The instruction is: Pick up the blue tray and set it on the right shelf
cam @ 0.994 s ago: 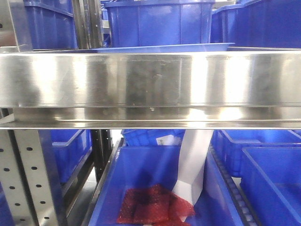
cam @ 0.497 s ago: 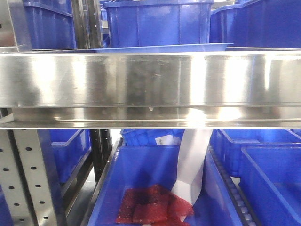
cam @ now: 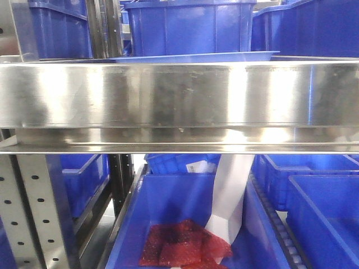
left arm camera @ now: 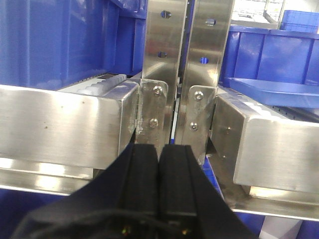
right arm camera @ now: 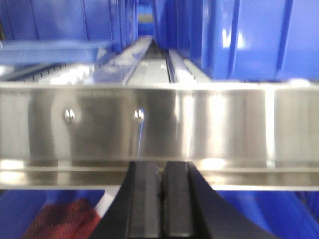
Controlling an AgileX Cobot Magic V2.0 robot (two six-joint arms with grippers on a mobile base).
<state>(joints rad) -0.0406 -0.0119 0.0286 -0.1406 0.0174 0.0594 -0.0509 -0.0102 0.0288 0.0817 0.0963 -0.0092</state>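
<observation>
**Tray up on the steel shelf, both pincers clenched**

You've got the blue tray (cam: 193, 57) sitting on the right shelf (cam: 179, 95), rim just peeking over the front lip, deep blue bins (cam: 188, 25) behind it. Left pincer (left arm camera: 159, 154) clenched, pads together w/ nothing between, nose at the perforated uprights (left arm camera: 187, 55). Right pincer (right arm camera: 160, 172) also clenched, empty, just below the lip. Red mesh bag (cam: 182, 244) in the lower bin.

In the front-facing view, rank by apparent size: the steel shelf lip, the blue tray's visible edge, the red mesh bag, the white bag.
1. Steel shelf lip, spans the frame.
2. White bag and red mesh bag: look alike, unranked.
3. Blue tray: only a thin strip shows.
</observation>
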